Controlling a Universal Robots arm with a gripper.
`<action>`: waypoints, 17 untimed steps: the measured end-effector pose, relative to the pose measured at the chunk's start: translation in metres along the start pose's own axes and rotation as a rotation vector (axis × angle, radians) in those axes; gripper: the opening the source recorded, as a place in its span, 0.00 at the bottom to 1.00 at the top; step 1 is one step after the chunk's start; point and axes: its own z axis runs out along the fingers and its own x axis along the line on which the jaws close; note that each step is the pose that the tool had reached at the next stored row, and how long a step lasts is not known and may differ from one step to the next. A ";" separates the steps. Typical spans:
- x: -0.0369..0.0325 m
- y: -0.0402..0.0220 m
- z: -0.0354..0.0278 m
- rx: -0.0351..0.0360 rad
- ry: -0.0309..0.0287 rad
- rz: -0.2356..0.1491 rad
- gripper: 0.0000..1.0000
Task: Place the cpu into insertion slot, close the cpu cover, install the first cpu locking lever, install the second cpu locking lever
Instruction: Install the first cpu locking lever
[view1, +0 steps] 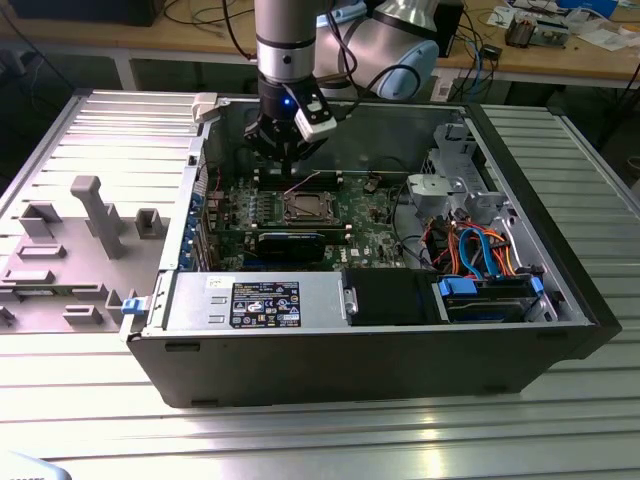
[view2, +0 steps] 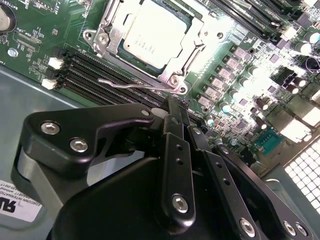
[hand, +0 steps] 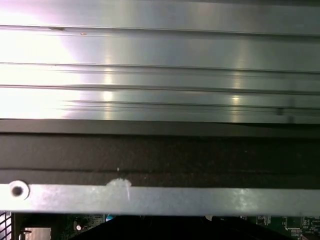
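Found the jaws clenched against each other, with nothing grasped between, judging by the second wrist view. Noted the black two-fingered gripper (view2: 175, 107) lowered into the open dark grey computer case (view1: 350, 370), with its tip near the socket edge, probably for pushing with a narrow point and not for picking up.

Located the small flat square cpu with dull silver-grey metal top (view2: 150, 32) seated flat in its socket on the green motherboard (view2: 30, 35). Saw the thin silvery metal cpu cover with square window (view2: 107, 35) folded down around the chip, framing the metal top and pressing on its margins. Judged these two steps as done.

Observed a thin bent steel wire locking lever (view2: 127, 85) standing raised at the socket side nearest the gripper, its free end sticking up over the long black memory slots (view2: 85, 70), close to the closed fingertips but apparently not touched. Saw that it was not hooked under its catch. Could not judge the other lever, on the far side of the socket.

In the exterior view, found the gripper (view1: 288, 160) just behind the socket with the cpu (view1: 303, 207), and the case lying on a ribbed aluminium table (view1: 300, 440), open side up for reaching from above.
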 end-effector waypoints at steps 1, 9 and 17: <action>0.0000 0.0000 0.0003 0.0000 0.0000 0.000 0.11; 0.0001 0.0001 0.0049 0.0000 0.0000 0.000 0.11; 0.0001 0.0009 0.0094 0.0002 0.0000 -0.001 0.11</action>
